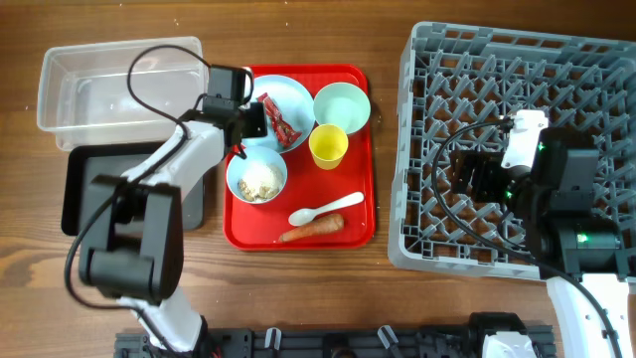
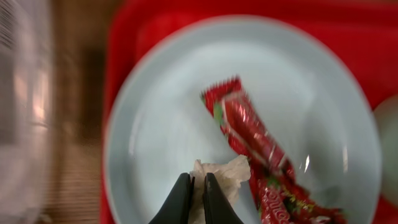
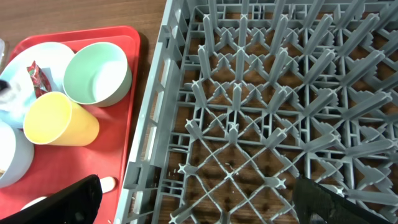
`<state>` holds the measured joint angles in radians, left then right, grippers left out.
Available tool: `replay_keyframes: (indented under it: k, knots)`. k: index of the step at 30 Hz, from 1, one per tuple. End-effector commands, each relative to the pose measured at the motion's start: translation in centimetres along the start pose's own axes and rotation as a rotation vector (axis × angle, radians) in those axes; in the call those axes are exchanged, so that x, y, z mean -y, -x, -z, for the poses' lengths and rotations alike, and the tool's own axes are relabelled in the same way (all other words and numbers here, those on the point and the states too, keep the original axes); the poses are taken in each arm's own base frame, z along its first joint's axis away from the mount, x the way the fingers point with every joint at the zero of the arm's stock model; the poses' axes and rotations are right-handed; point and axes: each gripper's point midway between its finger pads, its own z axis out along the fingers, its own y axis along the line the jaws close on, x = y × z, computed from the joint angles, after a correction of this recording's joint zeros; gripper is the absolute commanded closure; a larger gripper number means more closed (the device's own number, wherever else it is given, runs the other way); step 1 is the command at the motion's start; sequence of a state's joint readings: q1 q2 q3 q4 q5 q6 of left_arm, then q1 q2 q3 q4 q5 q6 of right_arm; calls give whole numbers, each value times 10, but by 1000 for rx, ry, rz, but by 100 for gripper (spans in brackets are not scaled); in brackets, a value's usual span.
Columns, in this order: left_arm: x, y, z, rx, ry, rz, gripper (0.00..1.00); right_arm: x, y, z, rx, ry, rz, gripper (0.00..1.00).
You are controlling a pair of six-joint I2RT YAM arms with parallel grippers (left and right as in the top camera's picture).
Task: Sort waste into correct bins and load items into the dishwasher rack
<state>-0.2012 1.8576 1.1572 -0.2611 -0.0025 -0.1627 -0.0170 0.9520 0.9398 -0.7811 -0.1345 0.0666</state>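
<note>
No text can be read anywhere. The red wrapper (image 2: pixel 252 134) on the plate (image 2: pixel 161 124) carries white lettering near its lower end, too blurred to read.

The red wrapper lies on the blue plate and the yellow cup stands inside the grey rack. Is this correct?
One part is wrong: the yellow cup stands on the red tray, not inside the grey rack, as the overhead view shows. The red wrapper does lie on the blue plate.
</note>
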Motion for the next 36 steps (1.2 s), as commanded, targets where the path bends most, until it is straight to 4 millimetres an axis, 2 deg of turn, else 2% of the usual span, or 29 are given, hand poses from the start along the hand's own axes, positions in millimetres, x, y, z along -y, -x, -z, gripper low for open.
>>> replay_keyframes:
  k: [1, 4, 7, 11, 14, 15, 16, 18, 25, 26, 32, 36]
  knots:
    - [-13, 84, 75, 286, 117, 27, 94, -3, 10, 5, 26, 14, -11, 0]
    - [-46, 118, 118, 447, 239, 90, 94, -3, 10, 5, 26, 14, -11, 0]
    - [-75, 123, 123, 462, 283, 135, 93, -3, 10, 5, 26, 14, -11, 0]
    - [-114, 115, 112, 418, 328, 188, 92, -3, 10, 5, 26, 14, -11, 0]
    - [-128, 113, 106, 406, 321, 209, 52, -3, 10, 5, 26, 14, -11, 0]
    - [-130, 114, 106, 409, 322, 212, 42, -3, 10, 5, 25, 15, -11, 0]
    - [-130, 116, 108, 420, 321, 214, 39, -3, 10, 5, 26, 14, -11, 0]
    - [-125, 122, 112, 441, 303, 208, 38, -3, 10, 5, 26, 14, -11, 0]
    - [-67, 121, 106, 428, 179, 129, 37, -3, 10, 5, 26, 14, -11, 0]
    - [-64, 121, 106, 428, 181, 125, 38, -3, 10, 5, 26, 14, -11, 0]
    - [-83, 120, 108, 431, 244, 148, 37, -3, 10, 5, 25, 15, -11, 0]
    - [-82, 114, 106, 403, 243, 143, 36, -3, 10, 5, 26, 14, -11, 0]
